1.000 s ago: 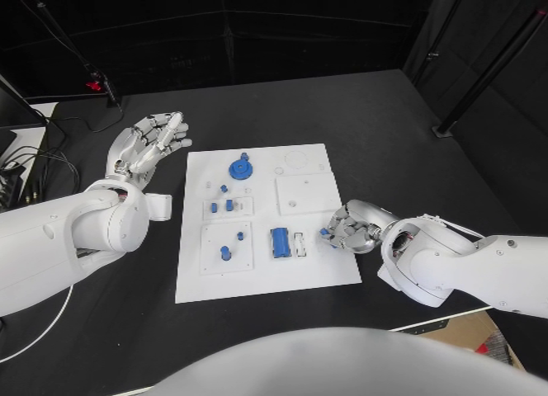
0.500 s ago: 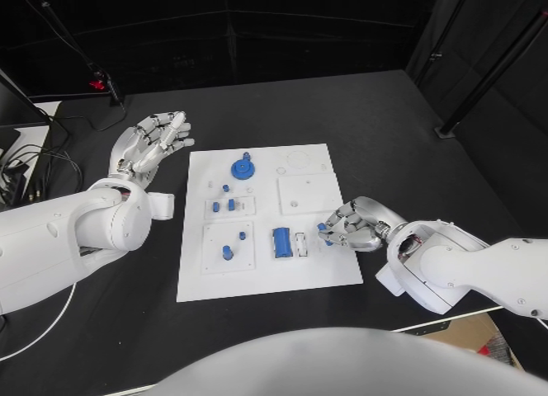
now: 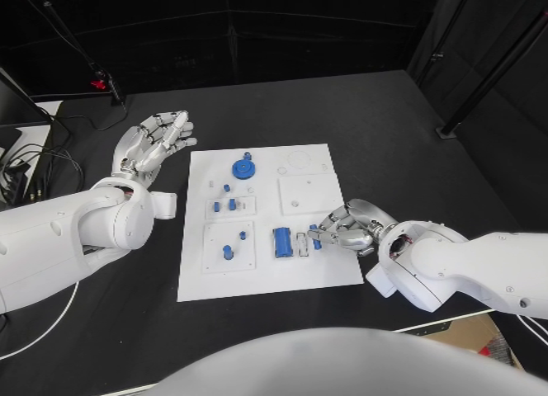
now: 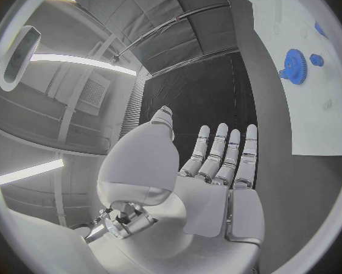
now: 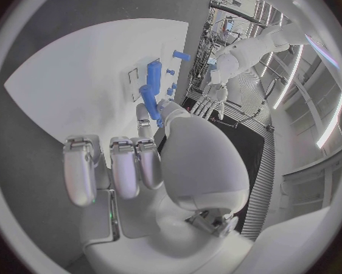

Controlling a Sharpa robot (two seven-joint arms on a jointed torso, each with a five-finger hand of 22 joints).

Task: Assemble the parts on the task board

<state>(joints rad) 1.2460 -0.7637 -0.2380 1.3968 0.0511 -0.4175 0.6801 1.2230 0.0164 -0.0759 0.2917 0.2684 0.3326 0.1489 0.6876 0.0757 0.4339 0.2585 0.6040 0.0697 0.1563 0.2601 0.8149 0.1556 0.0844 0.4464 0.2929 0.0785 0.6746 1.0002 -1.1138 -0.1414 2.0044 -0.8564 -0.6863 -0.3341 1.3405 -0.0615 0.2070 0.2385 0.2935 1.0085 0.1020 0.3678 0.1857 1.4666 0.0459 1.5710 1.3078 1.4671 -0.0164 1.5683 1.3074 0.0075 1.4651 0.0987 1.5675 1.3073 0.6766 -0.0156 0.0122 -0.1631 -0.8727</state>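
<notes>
Lettering is not legible on any item. The flat white rectangular task board lies at the centre of the black table and carries several shallow square recessed panels. The panel at 12 o'clock on the board holds a blue toothed gear with a small blue peg just beyond it. The panel at 9 o'clock holds small blue pins; the panel at 7 o'clock holds two small blue pieces. Near 4 o'clock lies a blue cylindrical part beside a narrow white slot. The right hand rests at the board's 3 o'clock edge, its fingers curled, pinching a small blue elongated part at the fingertips just to the right of that slot. The left hand hovers off the board at 10 o'clock, fingers extended and holding nothing.
</notes>
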